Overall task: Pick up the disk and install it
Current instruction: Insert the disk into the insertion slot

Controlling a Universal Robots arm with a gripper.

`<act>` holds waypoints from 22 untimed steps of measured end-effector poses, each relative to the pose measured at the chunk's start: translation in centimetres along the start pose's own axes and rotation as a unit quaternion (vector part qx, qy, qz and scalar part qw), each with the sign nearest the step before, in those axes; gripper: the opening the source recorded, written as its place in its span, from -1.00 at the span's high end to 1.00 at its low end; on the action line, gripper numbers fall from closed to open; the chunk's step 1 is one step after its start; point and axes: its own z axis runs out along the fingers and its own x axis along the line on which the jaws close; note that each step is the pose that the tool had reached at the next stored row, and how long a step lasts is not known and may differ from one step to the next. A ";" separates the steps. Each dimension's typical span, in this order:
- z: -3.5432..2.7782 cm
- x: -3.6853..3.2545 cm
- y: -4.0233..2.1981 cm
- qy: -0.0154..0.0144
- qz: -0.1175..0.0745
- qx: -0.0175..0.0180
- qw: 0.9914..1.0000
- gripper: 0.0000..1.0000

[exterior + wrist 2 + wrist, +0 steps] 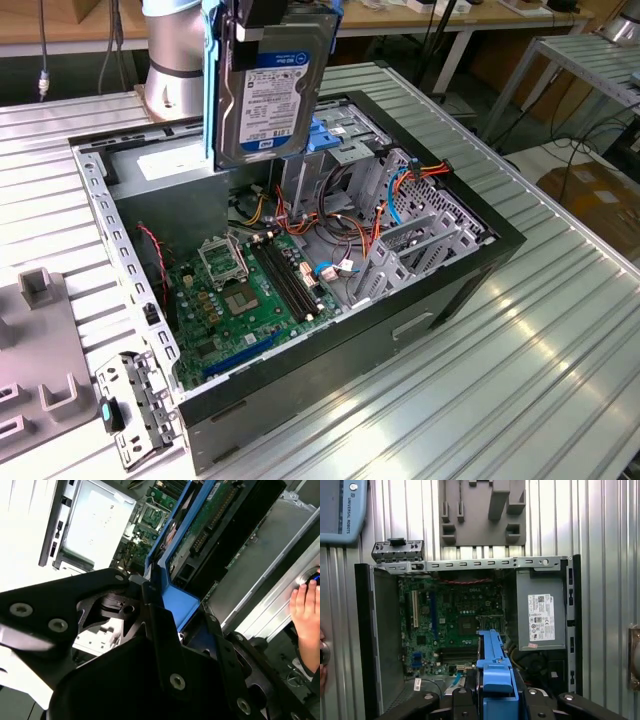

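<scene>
Disk (272, 95) hung in the air above the open computer case (500, 240), standing on edge with its white-and-blue label turned towards the exterior view and a blue rail down each long side. The gripper (250, 18) held it from above, with the jaws pinched on the upper end of the disk. In the second wrist view the black fingers (155, 625) closed round the blue plastic end (182, 602), and the green circuit board on the underside of the disk (210, 525) faced the camera. In the first wrist view the blue rail (492, 655) pointed down from the gripper (495, 702) towards the inside of the case.

The case lay on its side on a ribbed metal table (520, 380) with its cover off. The motherboard (250, 290) lay exposed on its floor, and orange and blue cables ran beside the metal drive cage (400, 230). A grey power supply with a white sticker (540, 615) sat in one corner of the case, near the robot's base (175, 60). A blue bracket (335, 128) lay in the case behind the disk.

A grey fixture (40, 340) lay on the table just outside the case, at the exterior view's left. A person's hand (307, 615) rested at the table's edge.
</scene>
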 end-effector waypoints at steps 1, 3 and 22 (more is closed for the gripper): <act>0.12 0.41 -0.01 0.000 0.000 0.000 1.000 0.25; 0.39 0.69 -0.02 0.000 0.000 0.005 1.000 0.25; 0.85 4.12 -0.16 -0.001 0.000 0.016 1.000 0.25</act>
